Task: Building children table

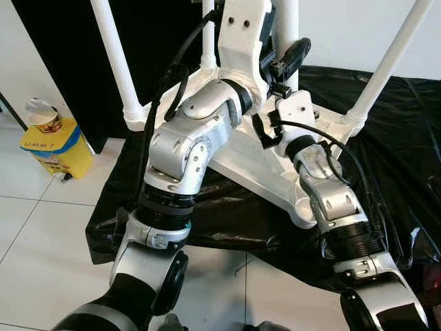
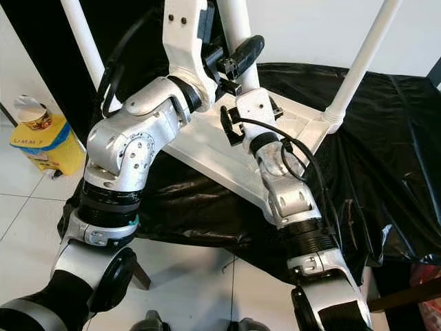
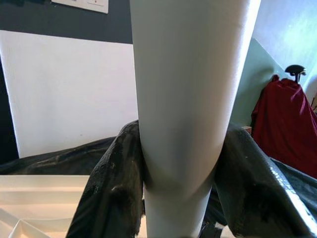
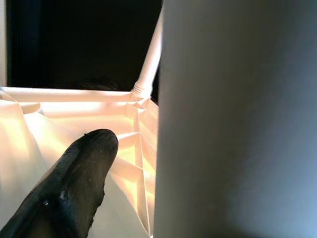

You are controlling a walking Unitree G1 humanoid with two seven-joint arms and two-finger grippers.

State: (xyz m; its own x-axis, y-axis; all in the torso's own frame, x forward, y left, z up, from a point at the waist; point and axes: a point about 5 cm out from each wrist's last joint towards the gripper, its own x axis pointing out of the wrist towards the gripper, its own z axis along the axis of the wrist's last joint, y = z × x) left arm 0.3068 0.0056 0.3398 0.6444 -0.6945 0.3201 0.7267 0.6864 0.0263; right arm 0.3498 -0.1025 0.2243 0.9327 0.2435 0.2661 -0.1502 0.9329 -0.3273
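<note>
Black plastic sheeting [image 1: 386, 138] covers the surface, and the white children's table [image 1: 241, 155] lies on it upside down, legs up. Left tool [image 3: 185, 198] is clenched on a table leg [image 3: 190, 99], likely to seat it. Right tool [image 4: 114, 198] flanks the same leg; grip unclear.

You can't see the tops of the table legs [image 1: 116, 62]; the edge cuts them off. The arms hide the tabletop's [image 2: 207, 148] middle.
</note>
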